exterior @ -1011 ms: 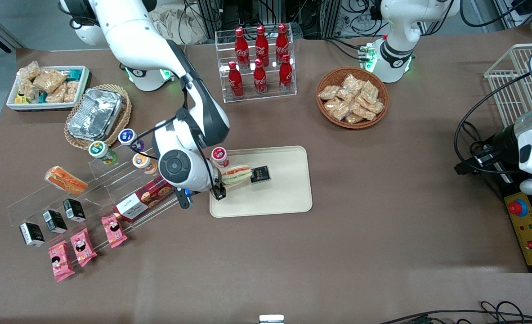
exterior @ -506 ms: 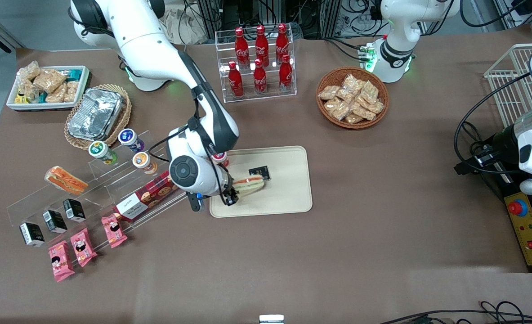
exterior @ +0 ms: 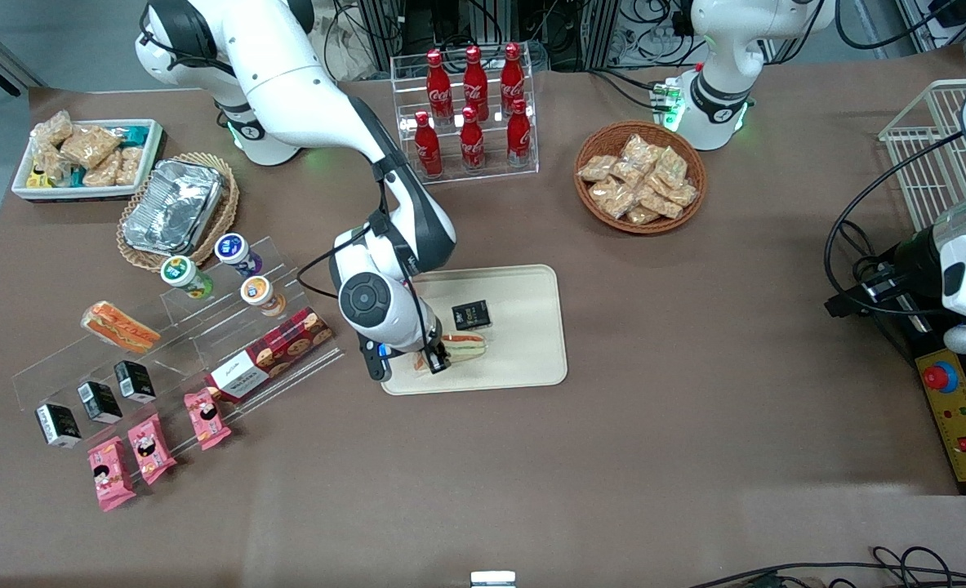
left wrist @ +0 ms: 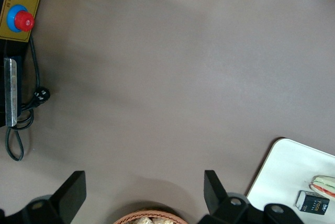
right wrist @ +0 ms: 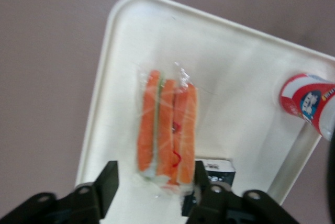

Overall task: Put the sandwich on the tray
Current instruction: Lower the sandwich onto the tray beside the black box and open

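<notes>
The clear-wrapped sandwich (exterior: 466, 345) (right wrist: 166, 127) lies on the cream tray (exterior: 523, 347) (right wrist: 235, 72), in the part nearer the front camera. It is beside a small black box (exterior: 471, 314) (right wrist: 217, 167). My right gripper (exterior: 436, 360) (right wrist: 155, 182) hangs low over the tray's corner toward the working arm's end. It is open, its fingers straddling the sandwich's end. There is a gap on one side, and the other finger is close against the wrap. The left wrist view also catches the tray (left wrist: 285, 171) and the sandwich (left wrist: 324, 183).
A red-capped bottle (right wrist: 309, 103) stands by the tray's rim. An acrylic stepped stand (exterior: 205, 343) holds a cookie box (exterior: 270, 353) and another sandwich (exterior: 119, 327). Farther from the camera are a cola rack (exterior: 470, 114) and a wicker snack basket (exterior: 639, 175).
The gripper carried the sandwich over the tray toward the front camera and downward. It now rests on the tray with the fingers spread around it.
</notes>
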{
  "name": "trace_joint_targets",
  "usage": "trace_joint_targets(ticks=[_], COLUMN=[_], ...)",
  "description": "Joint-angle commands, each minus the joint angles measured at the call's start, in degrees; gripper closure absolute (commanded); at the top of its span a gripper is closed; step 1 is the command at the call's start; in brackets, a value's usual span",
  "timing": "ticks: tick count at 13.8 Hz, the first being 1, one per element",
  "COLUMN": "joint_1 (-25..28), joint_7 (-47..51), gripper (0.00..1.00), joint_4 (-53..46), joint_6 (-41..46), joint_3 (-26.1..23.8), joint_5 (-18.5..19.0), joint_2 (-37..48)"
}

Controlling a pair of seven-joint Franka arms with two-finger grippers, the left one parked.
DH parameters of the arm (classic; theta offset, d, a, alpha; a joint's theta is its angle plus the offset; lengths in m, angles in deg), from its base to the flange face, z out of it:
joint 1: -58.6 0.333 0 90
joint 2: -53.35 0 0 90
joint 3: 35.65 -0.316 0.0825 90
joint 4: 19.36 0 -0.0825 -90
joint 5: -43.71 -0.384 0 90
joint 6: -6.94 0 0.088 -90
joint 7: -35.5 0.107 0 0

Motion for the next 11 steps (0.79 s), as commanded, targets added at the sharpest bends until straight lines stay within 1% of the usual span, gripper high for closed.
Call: trace_joint_targets(ticks=[1, 3, 5, 6, 7, 9, 11], joint_1=[-0.43, -0.51, -0.78, -2.0, -3.31, -6.39, -8.77], joint_7=[-2.58, -5.55, -12.21, -15.99, -20.64, -33.72, -44.98], gripper=[0.01, 0.01, 0.01, 0.01, 0.01, 0.01, 0.01], joint_4=[-0.65, -0.74, -0.74, -0.74, -0.74, -0.65, -0.65], joint_6=[0.17, 0.52, 2.35, 4.55, 5.79, 8.07, 11.58], joint_3=[0.44, 0.36, 0.53, 0.53, 0.53, 0.62, 2.54], joint_5=[2.34, 4.8, 4.73, 4.99, 5.16, 5.16, 6.47], joint_2=[2.86, 5.84, 7.78, 8.66, 9.28, 9.9, 12.09])
